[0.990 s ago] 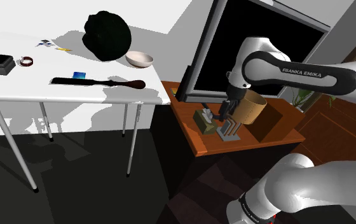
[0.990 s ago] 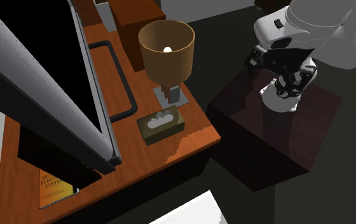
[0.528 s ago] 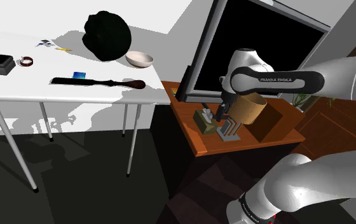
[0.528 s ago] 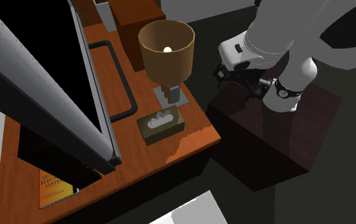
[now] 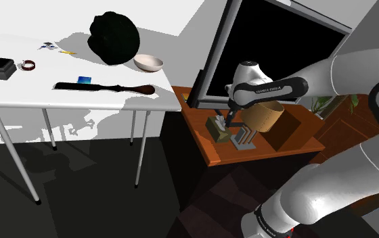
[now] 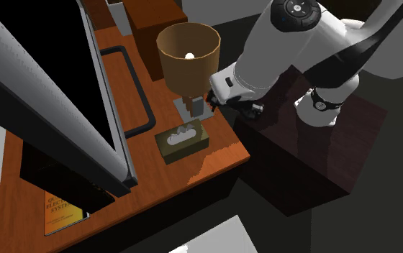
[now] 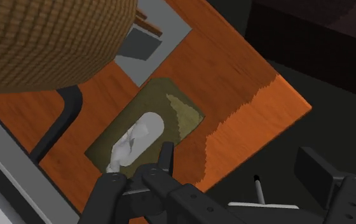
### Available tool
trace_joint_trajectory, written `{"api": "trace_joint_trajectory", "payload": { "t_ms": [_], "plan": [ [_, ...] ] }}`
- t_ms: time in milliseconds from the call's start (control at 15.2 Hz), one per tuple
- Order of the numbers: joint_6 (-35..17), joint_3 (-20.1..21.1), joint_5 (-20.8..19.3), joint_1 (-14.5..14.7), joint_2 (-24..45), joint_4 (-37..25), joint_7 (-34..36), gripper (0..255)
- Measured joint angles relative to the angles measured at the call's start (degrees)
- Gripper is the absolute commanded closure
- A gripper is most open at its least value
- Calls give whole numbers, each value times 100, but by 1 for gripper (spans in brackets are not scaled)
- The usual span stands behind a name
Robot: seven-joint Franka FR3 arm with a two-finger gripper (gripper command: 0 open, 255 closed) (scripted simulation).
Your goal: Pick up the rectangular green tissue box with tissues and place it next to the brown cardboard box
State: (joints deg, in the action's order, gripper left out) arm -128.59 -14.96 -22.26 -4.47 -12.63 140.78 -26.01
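my fingers [image 6: 249,108] stand apart with nothing between them. they hang over the edge of the wooden tabletop [image 6: 218,162], and the dark stand [image 6: 301,169] is behind them.

the tissue box [image 7: 146,129] lies just ahead of the fingers and below them, flat on the wooden tabletop. neither finger touches it. it is a low, olive-green box, and white tissues [image 7: 134,141] stick up in a crumpled tuft from the slot in its top.

a lamp [image 6: 188,68] stands beside the fingers, at about their height. its woven brown shade is open at the top and a white bulb [image 6: 189,56] sits inside. its grey base [image 6: 193,108] rests on the wood just beside one long side of the tissue box, without touching it.

the brown box [image 6: 153,16] stands past the lamp, farther from the fingers, on the same wooden tabletop. the lamp is between it and the tissue box. i cannot see into it.

a black bar [image 7: 59,127] runs along the wood on the far side of the tissue box from the fingers. a large dark panel [image 6: 49,86] rises beyond the bar.

well apart from the fingers, a white tabletop [image 5: 80,98] carries a pale bowl [image 5: 148,63] and a rounded black bag [image 5: 115,39]. i cannot tell what either holds.
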Motion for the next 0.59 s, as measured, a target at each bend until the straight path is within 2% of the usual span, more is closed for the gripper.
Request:
{"api": "trace_joint_trajectory", "payload": {
  "t_ms": [594],
  "plan": [
    [-1420,-267,-458,-169,1774,-992,-811,0]
  ]
}}
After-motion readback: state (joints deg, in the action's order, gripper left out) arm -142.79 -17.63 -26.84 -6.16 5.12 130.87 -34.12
